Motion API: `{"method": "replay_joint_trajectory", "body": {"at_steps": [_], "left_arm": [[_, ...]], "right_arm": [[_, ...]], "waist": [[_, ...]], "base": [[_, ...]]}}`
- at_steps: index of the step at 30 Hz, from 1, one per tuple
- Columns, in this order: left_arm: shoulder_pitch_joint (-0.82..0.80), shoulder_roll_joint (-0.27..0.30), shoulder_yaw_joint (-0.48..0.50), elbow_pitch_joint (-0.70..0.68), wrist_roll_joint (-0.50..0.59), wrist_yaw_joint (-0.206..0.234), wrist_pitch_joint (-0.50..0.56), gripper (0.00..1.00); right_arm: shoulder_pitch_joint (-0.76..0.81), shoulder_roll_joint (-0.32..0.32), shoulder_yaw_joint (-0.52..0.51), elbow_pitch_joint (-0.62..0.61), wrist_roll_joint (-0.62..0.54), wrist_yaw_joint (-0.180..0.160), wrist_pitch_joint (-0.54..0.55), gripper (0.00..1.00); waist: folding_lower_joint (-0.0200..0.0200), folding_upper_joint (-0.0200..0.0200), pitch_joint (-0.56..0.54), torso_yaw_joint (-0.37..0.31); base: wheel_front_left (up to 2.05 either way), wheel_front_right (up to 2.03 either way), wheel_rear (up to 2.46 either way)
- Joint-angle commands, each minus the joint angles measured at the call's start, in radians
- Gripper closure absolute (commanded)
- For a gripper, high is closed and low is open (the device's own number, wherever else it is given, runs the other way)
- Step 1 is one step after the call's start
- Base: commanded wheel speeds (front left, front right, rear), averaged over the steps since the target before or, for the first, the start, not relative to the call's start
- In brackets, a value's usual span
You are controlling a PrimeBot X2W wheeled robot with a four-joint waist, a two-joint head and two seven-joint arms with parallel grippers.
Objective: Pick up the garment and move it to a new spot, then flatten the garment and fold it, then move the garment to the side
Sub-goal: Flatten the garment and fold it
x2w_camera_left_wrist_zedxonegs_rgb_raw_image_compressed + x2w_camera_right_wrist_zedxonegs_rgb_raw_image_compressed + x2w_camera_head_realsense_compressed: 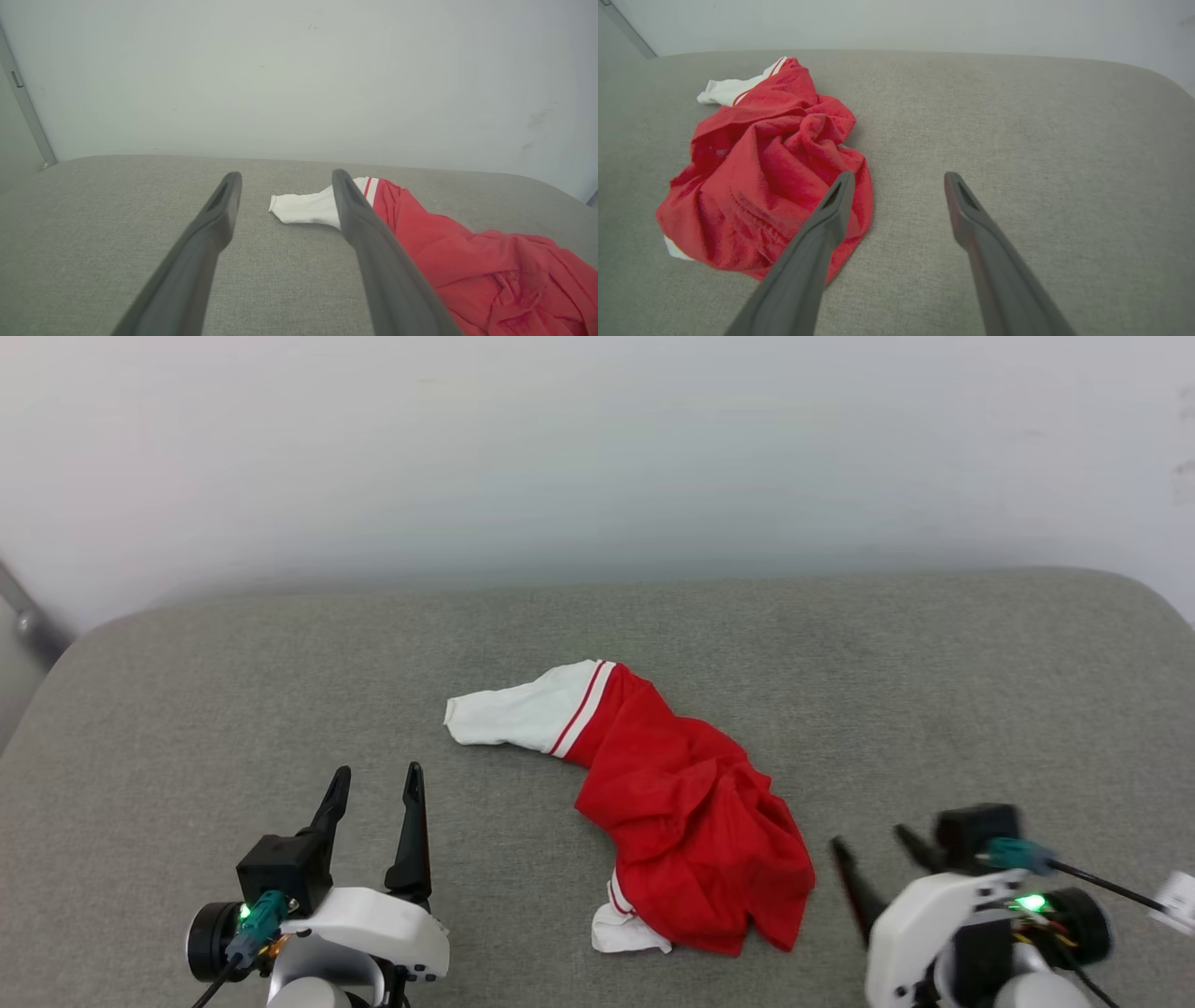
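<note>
The red garment (695, 821) lies crumpled in a heap on the grey cushion (187, 709), one white sleeve (518, 714) with striped trim stretched out to the left and a second white bit at its near edge. Its chest print is hidden in the folds. My left gripper (375, 777) stands open to the left of the garment, nothing between its fingers. My right gripper (873, 845) is open just right of the heap. The right wrist view has the garment (756, 172) left of the open fingers; in the left wrist view the garment (467, 261) lies to the right.
A pale wall (597, 448) rises behind the cushion's far edge. A grey metal bar (28, 616) leans at the far left. Bare cushion (1017, 130) spreads to the right of the heap and in front of the left gripper.
</note>
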Motion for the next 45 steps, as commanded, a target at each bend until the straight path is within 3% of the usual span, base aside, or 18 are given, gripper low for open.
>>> {"method": "replay_joint_trajectory", "body": {"at_steps": [1,5,10,16,22,23,24,25,30,35,39,45], "left_arm": [[-0.008,-0.001,-0.001,-0.005,0.006,0.002,-0.003,0.0],[-0.011,-0.009,-0.003,-0.012,0.014,0.002,-0.006,0.0],[-0.026,-0.019,-0.01,-0.014,0.024,-0.007,-0.007,0.0],[-0.067,-0.046,-0.02,-0.011,0.031,-0.02,-0.009,0.0],[-0.11,-0.077,-0.023,-0.01,0.051,-0.039,-0.009,0.0],[-0.113,-0.08,-0.021,-0.008,0.054,-0.043,-0.009,0.0],[-0.115,-0.083,-0.018,-0.007,0.057,-0.046,-0.009,0.0],[-0.114,-0.087,-0.014,-0.006,0.061,-0.048,-0.009,0.0],[-0.089,-0.095,0.006,0.005,0.076,-0.06,-0.009,0.0],[-0.077,-0.098,0.021,0.009,0.088,-0.067,-0.009,0.0],[-0.08,-0.103,0.028,0.009,0.097,-0.076,-0.009,0.0],[-0.083,-0.109,0.034,0.008,0.106,-0.087,-0.009,0.0]], "right_arm": [[-0.019,-0.012,0.022,0.0,0.008,0.0,0.03,0.0],[-0.034,-0.074,0.17,-0.022,0.065,0.0,0.203,0.0],[-0.082,-0.149,0.315,-0.044,0.137,0.0,0.304,0.0],[-0.163,-0.203,0.444,0.016,0.201,0.0,0.345,0.0],[-0.236,-0.225,0.507,0.133,0.233,0.0,0.321,0.0],[-0.247,-0.226,0.514,0.15,0.235,0.0,0.318,0.29],[-0.255,-0.226,0.52,0.162,0.241,0.0,0.313,0.73],[-0.262,-0.222,0.525,0.169,0.251,0.0,0.305,1.0],[-0.303,-0.231,0.539,0.152,0.252,0.0,0.256,1.0],[-0.336,-0.239,0.486,0.085,0.238,0.0,0.176,1.0],[-0.359,-0.235,0.36,0.064,0.214,0.0,0.13,1.0],[-0.32,-0.203,0.095,0.142,0.192,0.0,0.117,1.0]], "waist": [[0.0,0.0,0.004,0.007],[0.0,0.0,0.012,0.029],[0.0,0.0,0.03,0.065],[0.0,0.0,0.085,0.118],[0.0,0.0,0.13,0.165],[0.0,0.0,0.133,0.169],[0.0,0.0,0.134,0.17],[0.0,0.0,0.135,0.171],[0.0,0.0,0.121,0.153],[0.0,0.0,0.101,0.12],[0.0,0.0,0.097,0.099],[0.0,0.0,0.111,0.085]], "base": [[0.0,0.0,0.0],[0.0,0.0,0.0],[0.0,0.0,0.0],[0.0,0.0,0.0],[0.0,0.0,0.0],[0.0,0.0,0.0],[0.0,0.0,0.0],[0.0,0.0,0.0],[0.0,0.0,0.0],[0.0,0.0,0.0],[0.0,0.0,0.0],[0.0,0.0,0.0]]}}
